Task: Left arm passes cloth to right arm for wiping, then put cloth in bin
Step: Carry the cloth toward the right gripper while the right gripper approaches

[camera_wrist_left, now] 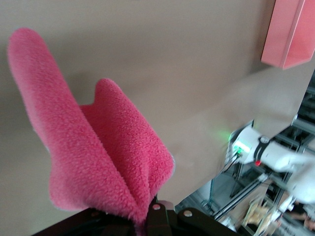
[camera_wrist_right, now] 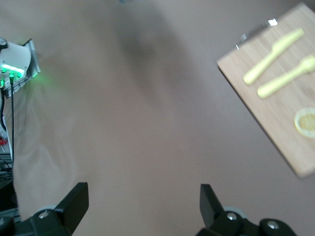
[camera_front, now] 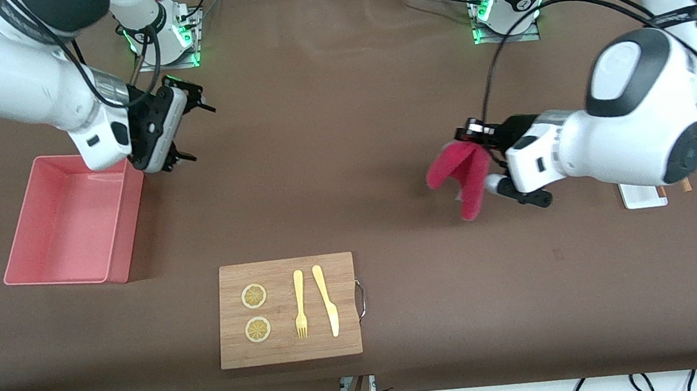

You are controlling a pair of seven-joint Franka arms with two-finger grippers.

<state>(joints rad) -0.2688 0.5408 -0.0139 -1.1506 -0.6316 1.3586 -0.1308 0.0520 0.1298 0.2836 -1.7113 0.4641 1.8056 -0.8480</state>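
The left gripper (camera_front: 481, 162) is clamping the cloth (camera_front: 464, 173) by one edge, carrying it above bare table toward the right arm's end. The cloth is hanging folded, its long axis running downward. The right gripper (camera_front: 183, 129) is hovering beside the bin (camera_front: 127, 244), fingers (camera_wrist_right: 74, 201) spread wide, holding nothing.

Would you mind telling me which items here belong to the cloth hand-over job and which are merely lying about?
Job: cloth, held up by the left gripper; bin; right gripper, open beside the bin.
Lying about: wooden board, lemon slices, fork, knife, white tray.
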